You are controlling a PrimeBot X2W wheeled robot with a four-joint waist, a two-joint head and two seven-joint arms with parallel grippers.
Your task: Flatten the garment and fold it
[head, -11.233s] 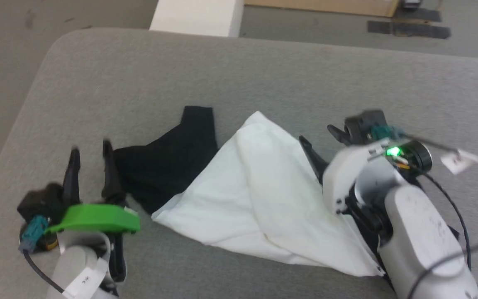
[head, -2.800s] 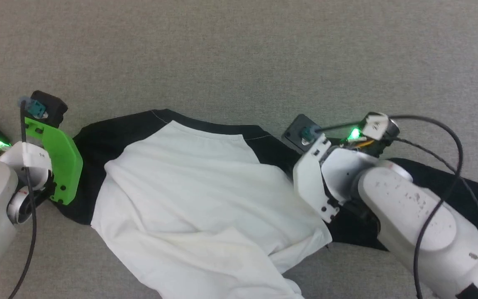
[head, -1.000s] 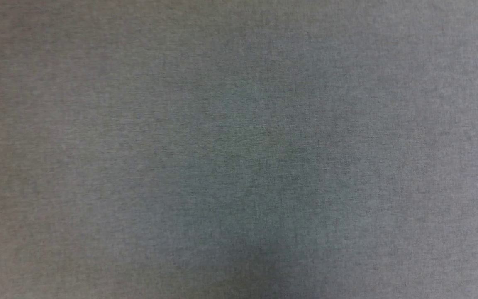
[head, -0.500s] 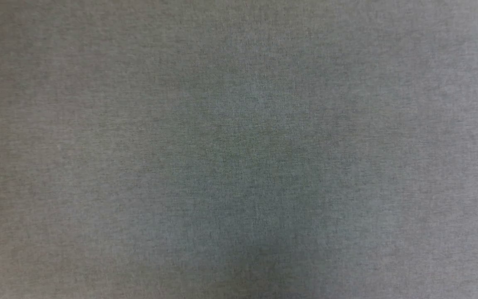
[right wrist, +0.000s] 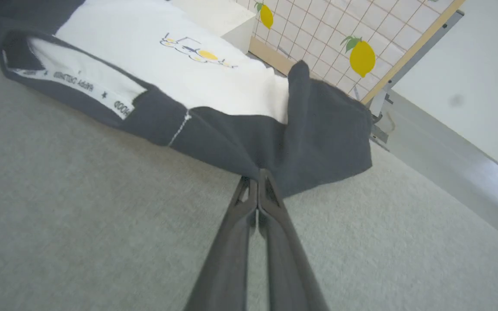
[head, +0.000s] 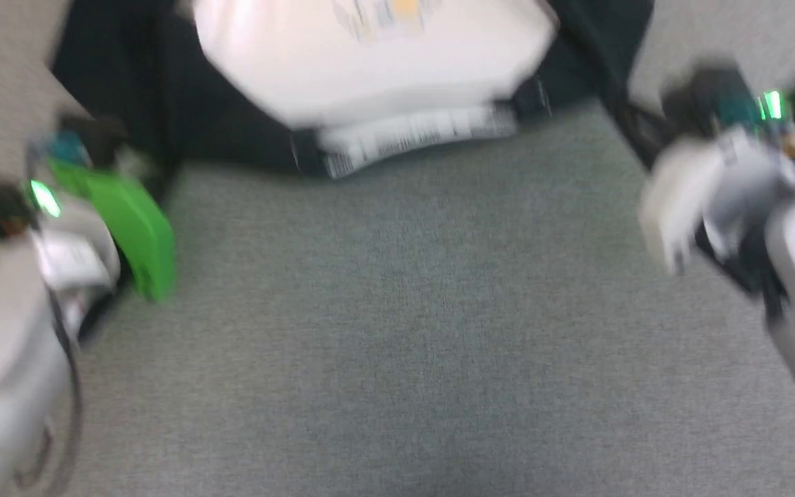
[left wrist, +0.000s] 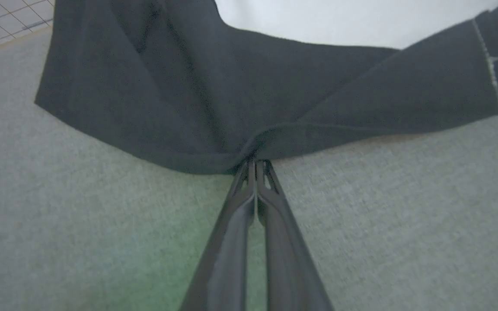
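Two pinch grips explain how the garment (head: 377, 69) lies. The left gripper (left wrist: 255, 162) has its jaws pressed together on the edge of one black shoulder (left wrist: 180, 99), and the right gripper (right wrist: 257, 172) is clamped just as tight on the opposite black shoulder (right wrist: 327, 129). Holding it at these two matching points, with the lettered neckband (right wrist: 76, 82) between them, looks meant to pull the shirt taut across its width so it can be spread flat before any fold.

The shirt is front up, its collar end held off the grey table (head: 397, 331) by both grippers. The collar end is nearest the robot, and the white body with its chest print (right wrist: 197, 52) runs away toward the far edge, where a lemon-patterned lattice panel (right wrist: 361, 56) stands beyond. At each pinch the cloth bunches into creases and rises off the surface. Whether the rest rests flat cannot be told, since the head view is blurred.

The arms are spread well apart. The left wrist, with its green bracket (head: 128, 228), is near the table's left edge. The right forearm comes in from the near right, and both sets of fingers reach forward to the shirt.
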